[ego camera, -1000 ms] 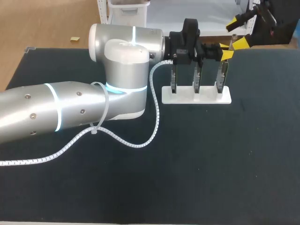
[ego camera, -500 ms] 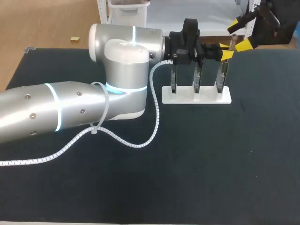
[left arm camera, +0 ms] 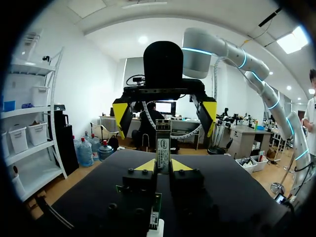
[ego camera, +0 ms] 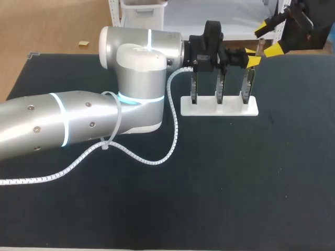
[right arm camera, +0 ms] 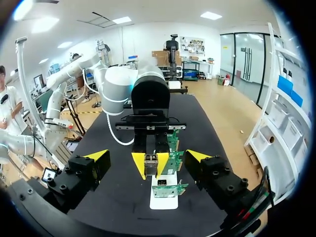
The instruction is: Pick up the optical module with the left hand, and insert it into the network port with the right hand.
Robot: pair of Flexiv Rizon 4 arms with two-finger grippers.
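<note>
Far side of the table, right of centre: a white base [ego camera: 220, 107] holds three circuit boards [ego camera: 220, 90] upright in a row. The left arm [ego camera: 78, 125] extends in from the left across the dark table [ego camera: 235, 188]. The left gripper [left arm camera: 163, 166] sits over the right-hand end of the row. Its fingers are clamped on the optical module [left arm camera: 163, 143] from two sides. The module juts out past the yellow tips, held off the table above the boards and pointing toward the right gripper [ego camera: 269, 37]. The right gripper hangs at the far right edge, facing the left gripper. Its fingers are spread wide and touch nothing, and the module is near them but apart. A white spiral-wrapped cable [ego camera: 157, 157] hangs from the left arm and lies on the table.
</note>
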